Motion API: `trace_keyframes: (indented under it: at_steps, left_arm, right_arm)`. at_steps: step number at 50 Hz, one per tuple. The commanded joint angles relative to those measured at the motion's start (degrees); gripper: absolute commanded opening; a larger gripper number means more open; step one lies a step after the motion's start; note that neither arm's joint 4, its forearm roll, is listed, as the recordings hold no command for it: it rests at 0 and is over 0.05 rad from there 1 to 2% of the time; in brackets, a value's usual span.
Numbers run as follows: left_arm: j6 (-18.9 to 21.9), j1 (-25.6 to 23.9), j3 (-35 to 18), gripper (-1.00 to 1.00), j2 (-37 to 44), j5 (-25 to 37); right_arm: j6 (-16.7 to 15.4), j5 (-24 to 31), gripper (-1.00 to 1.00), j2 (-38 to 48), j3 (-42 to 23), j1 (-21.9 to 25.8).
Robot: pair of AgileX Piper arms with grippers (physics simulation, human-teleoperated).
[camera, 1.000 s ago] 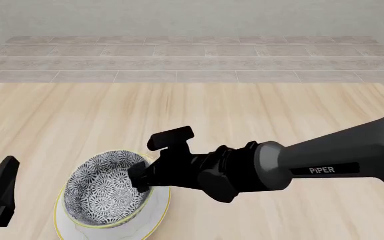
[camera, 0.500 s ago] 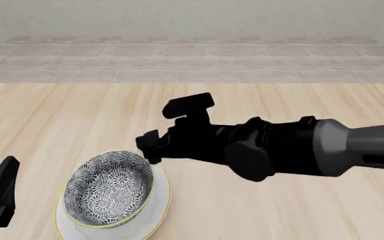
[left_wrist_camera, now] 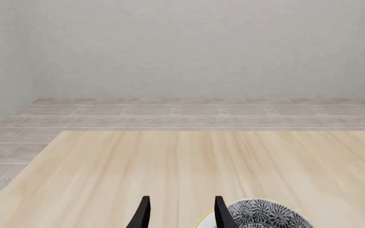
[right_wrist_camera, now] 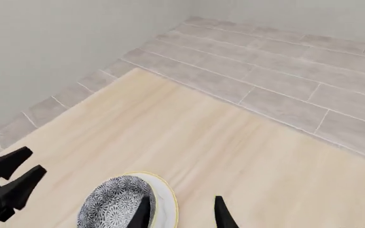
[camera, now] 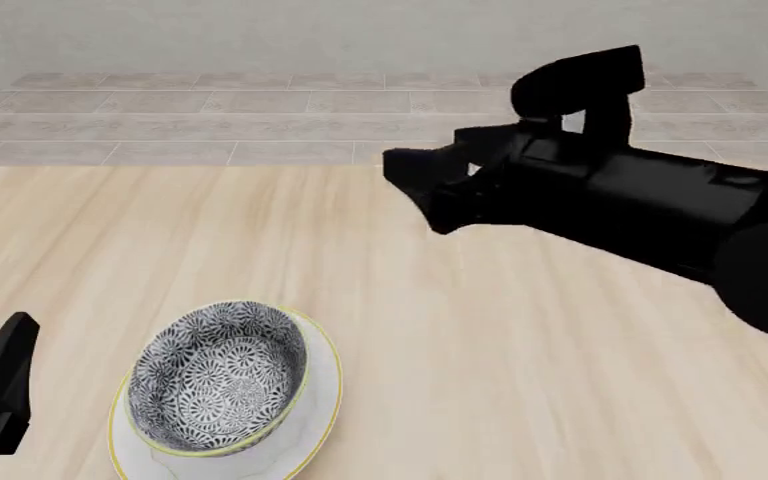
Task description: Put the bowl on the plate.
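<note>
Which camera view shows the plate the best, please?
The front view: the plate shows as a wide crescent of white and gold rim around the bowl, cut only at the bottom edge. The right wrist view shows a thin arc beside the bowl. The left wrist view shows only a sliver of rim.
</note>
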Motion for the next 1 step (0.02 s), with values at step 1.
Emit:
trace_keyframes:
  at_steps: [1]
  left_arm:
    - [0.00, 0.00, 0.00, 1.00, 0.00, 0.00]
  right_arm:
    - [-2.11, 2.04, 1.00, -16.24, 4.46, -7.00]
